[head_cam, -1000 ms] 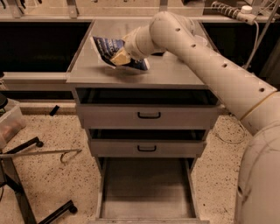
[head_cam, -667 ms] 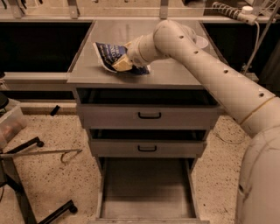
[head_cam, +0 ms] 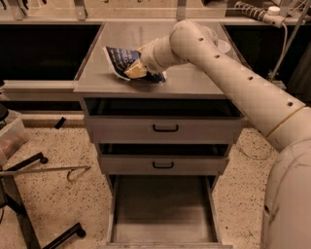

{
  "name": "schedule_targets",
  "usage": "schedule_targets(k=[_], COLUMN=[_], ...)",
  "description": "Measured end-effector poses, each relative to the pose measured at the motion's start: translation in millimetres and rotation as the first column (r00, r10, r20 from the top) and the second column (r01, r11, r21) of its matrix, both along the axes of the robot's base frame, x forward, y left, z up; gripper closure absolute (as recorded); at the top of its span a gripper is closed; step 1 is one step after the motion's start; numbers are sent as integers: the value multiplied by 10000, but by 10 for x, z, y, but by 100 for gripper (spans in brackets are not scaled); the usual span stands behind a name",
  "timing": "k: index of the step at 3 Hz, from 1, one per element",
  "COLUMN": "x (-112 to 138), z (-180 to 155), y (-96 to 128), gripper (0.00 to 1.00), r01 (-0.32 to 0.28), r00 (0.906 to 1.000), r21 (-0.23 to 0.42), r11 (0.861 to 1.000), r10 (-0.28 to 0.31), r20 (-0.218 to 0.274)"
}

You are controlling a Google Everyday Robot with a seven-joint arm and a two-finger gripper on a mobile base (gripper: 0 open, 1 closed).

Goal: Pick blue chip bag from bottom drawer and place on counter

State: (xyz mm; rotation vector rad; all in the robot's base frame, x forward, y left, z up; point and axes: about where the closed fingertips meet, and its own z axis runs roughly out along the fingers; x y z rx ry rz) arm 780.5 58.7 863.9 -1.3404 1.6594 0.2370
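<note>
On tabletop (head_cam: 194, 82) of grey drawer cabinet, front-left area, blue chip bag (head_cam: 120, 57) lies w/ its left edge tilted up and its lower part touching the surface. End effector (head_cam: 137, 71) is opening at bag's right side, yellowish pad over the wrapper. White arm (head_cam: 233, 82) reaches in from the right, across tabletop. Bottom drawer (head_cam: 163, 209) stands pulled open, below 2 shallower drawers w/ black handles.

This looks like a lab or workshop. The gripper (head_cam: 137, 69) sits over the counter (head_cam: 97, 73) of a grey metal drawer cabinet (head_cam: 121, 130). Below it is a speckled hard floor (head_cam: 53, 204), behind it a long workbench (head_cam: 48, 20), and beyond that probably a power strip (head_cam: 252, 13).
</note>
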Motion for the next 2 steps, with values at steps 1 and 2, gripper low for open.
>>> schedule_targets(k=[1,2], x=[0,0], z=[0,-1], y=[0,1], gripper=[37,14], r01=[0,-1], r00=[10000,10000], r21=[0,0], r11=[10000,10000], r10=[0,1], r20=[0,-1])
